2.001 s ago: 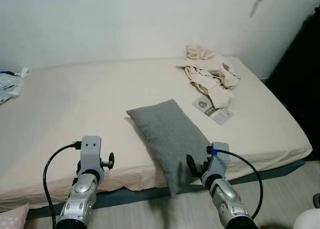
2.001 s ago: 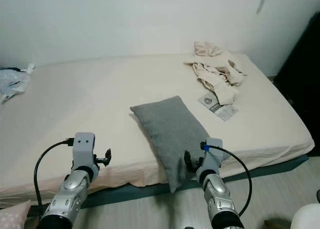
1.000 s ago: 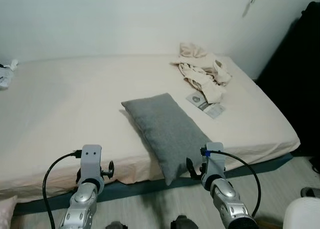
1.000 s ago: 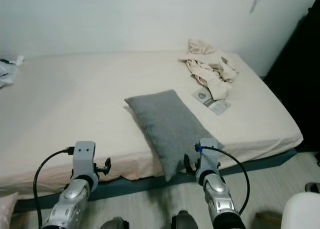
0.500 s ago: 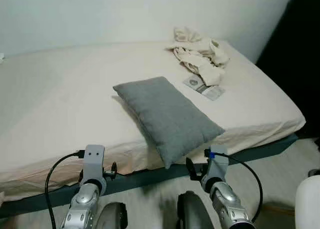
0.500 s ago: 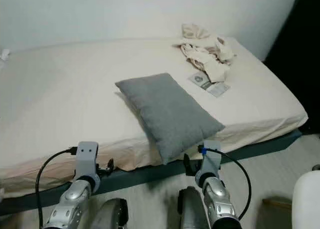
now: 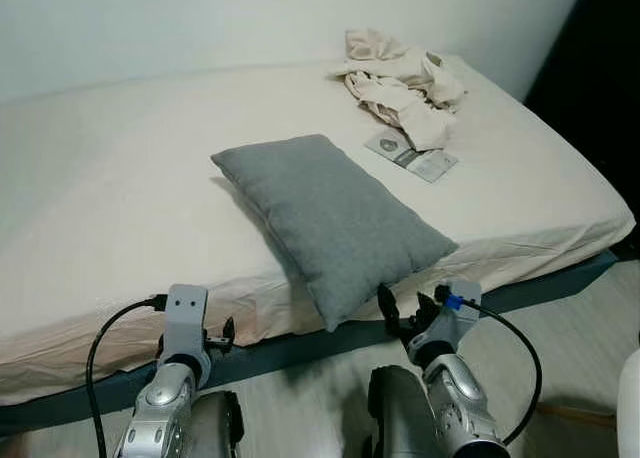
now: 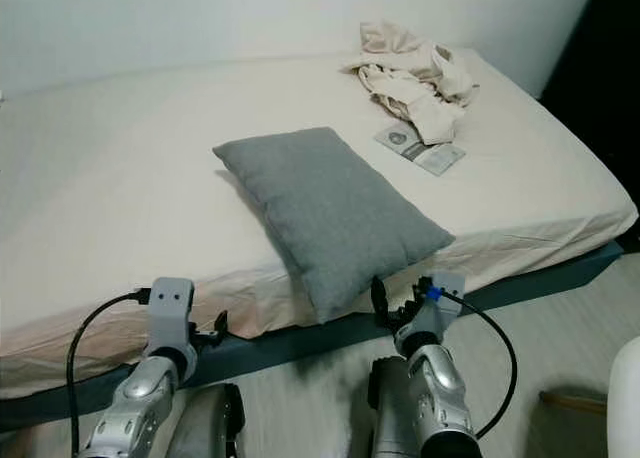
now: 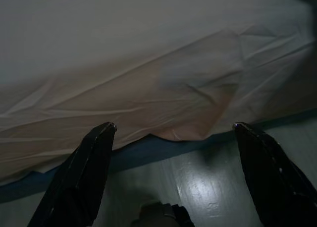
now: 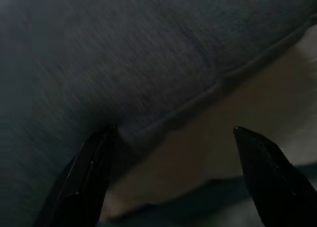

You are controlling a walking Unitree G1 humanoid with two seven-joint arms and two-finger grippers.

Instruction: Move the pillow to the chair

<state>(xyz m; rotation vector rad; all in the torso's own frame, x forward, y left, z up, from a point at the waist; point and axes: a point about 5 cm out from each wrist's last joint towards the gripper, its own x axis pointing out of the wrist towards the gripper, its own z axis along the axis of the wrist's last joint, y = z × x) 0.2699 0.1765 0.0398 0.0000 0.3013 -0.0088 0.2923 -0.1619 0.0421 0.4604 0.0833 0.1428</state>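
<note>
We are at the approach step; the grey pillow [image 7: 330,221] lies on the bed [image 7: 120,208], one corner overhanging its near edge. Our right gripper [image 10: 171,175] hangs spread just below that corner (left gripper [image 9: 171,175] spread too, idle); next we must raise it and clamp.

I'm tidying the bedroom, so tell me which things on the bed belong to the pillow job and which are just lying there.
For the job:
- grey pillow, at the bed's near edge
- right gripper, open, just below the pillow's corner
- left gripper, open, by the bed edge

Just lying about:
- heap of beige clothes
- printed leaflet
- bed itself
</note>
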